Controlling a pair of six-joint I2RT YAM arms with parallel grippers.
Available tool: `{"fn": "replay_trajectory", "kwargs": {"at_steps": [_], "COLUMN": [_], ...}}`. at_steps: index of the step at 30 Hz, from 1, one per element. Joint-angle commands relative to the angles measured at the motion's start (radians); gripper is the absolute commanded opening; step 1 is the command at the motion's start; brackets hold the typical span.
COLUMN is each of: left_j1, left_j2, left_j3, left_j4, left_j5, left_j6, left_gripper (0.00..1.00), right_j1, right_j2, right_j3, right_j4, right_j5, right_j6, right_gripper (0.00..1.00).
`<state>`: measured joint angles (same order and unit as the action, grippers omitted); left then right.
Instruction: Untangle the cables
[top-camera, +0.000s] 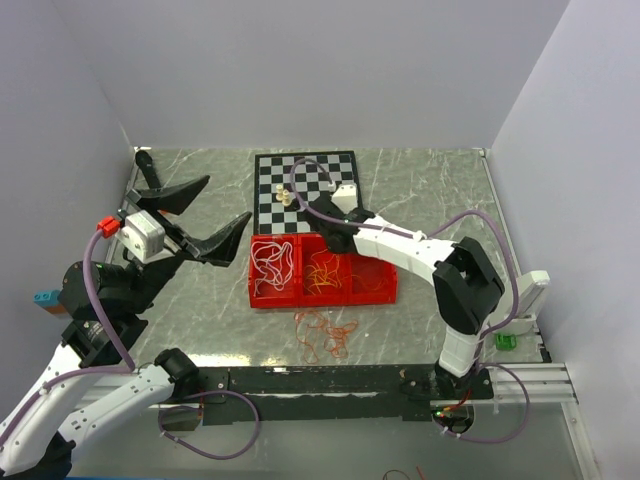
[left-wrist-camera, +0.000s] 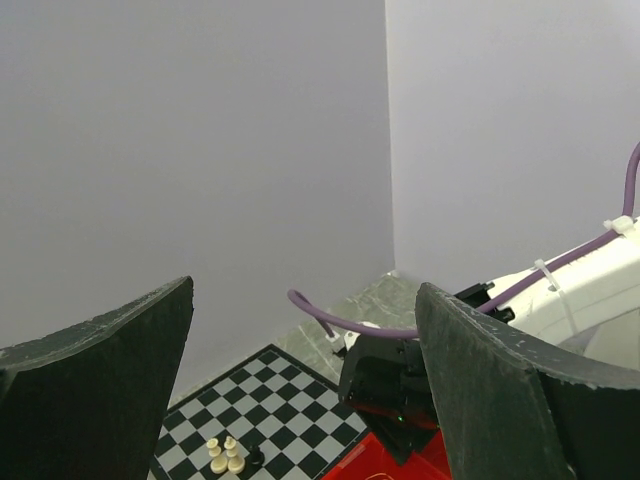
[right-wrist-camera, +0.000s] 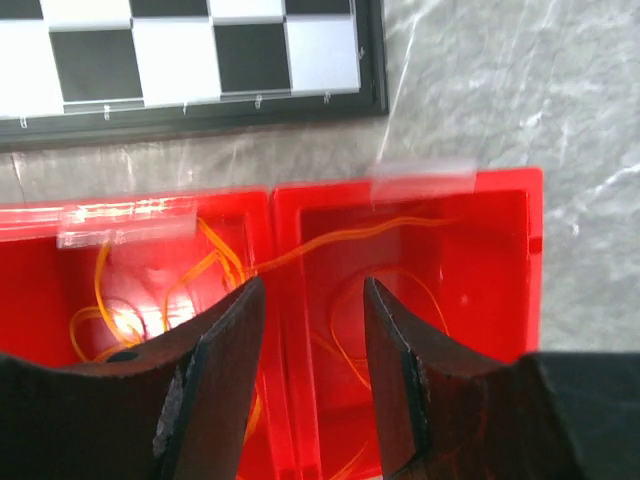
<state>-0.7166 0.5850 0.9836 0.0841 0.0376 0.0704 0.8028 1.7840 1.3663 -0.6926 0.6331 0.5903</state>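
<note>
A red tray (top-camera: 262, 298) holds white cables (top-camera: 272, 262) in its left compartment and yellow-orange cables (top-camera: 325, 275) in the middle one. Red-orange cables (top-camera: 325, 335) lie loose on the table in front of the tray. My right gripper (top-camera: 335, 238) hangs open and empty low over the tray. In the right wrist view the right gripper (right-wrist-camera: 312, 300) straddles the divider (right-wrist-camera: 285, 330) between the middle and right compartments. A yellow-orange cable (right-wrist-camera: 340, 240) crosses that divider. My left gripper (top-camera: 225, 200) is raised left of the tray, wide open and empty (left-wrist-camera: 305, 300).
A chessboard (top-camera: 305, 190) lies behind the tray with a few chess pieces (top-camera: 283, 195) on it; both show in the left wrist view (left-wrist-camera: 270, 420) (left-wrist-camera: 225, 455). A green object (top-camera: 507, 341) sits at the right edge, a blue one (top-camera: 45, 297) at the left. Walls enclose the table.
</note>
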Motion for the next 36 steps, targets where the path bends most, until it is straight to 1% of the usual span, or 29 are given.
{"fn": "replay_trajectory", "kwargs": {"at_steps": [1,7,11,14,21,28,32,36], "left_j1": [0.005,0.006,0.006,0.006,0.005,0.005,0.006,0.005], "left_j2": [-0.002,-0.004,-0.007,-0.008,-0.019,-0.024,-0.028,-0.028], "left_j3": [0.010,0.007,0.007,0.006,-0.005,-0.006,-0.010,-0.011], "left_j4": [0.009,0.000,-0.001,-0.001,0.002,-0.003,-0.003,0.000], "left_j5": [0.025,0.038,0.045,0.050,0.048,0.042,0.044,0.041], "left_j6": [0.003,0.000,0.000,0.003,-0.001,0.005,0.005,0.005], "left_gripper": [0.97,0.97,0.97,0.97,0.96,0.97,0.97,0.97], "right_j1": [-0.040,-0.045,-0.047,-0.048,-0.065,-0.067,-0.071,-0.080], "right_j2": [-0.049,-0.070,-0.115,-0.140,-0.048,0.012,0.023,0.012], "right_j3": [-0.013,-0.021,-0.056,-0.064,0.048,0.119,0.122,0.085], "right_j4": [0.033,0.073,0.126,0.150,0.053,-0.031,-0.056,-0.030], "right_j5": [-0.096,-0.150,-0.177,-0.191,-0.161,-0.101,-0.087,-0.102], "right_j6": [0.062,0.080,0.089,0.092,0.155,0.192,0.209,0.220], "right_gripper": [0.51,0.48,0.42,0.41,0.41,0.37,0.36,0.36]}}
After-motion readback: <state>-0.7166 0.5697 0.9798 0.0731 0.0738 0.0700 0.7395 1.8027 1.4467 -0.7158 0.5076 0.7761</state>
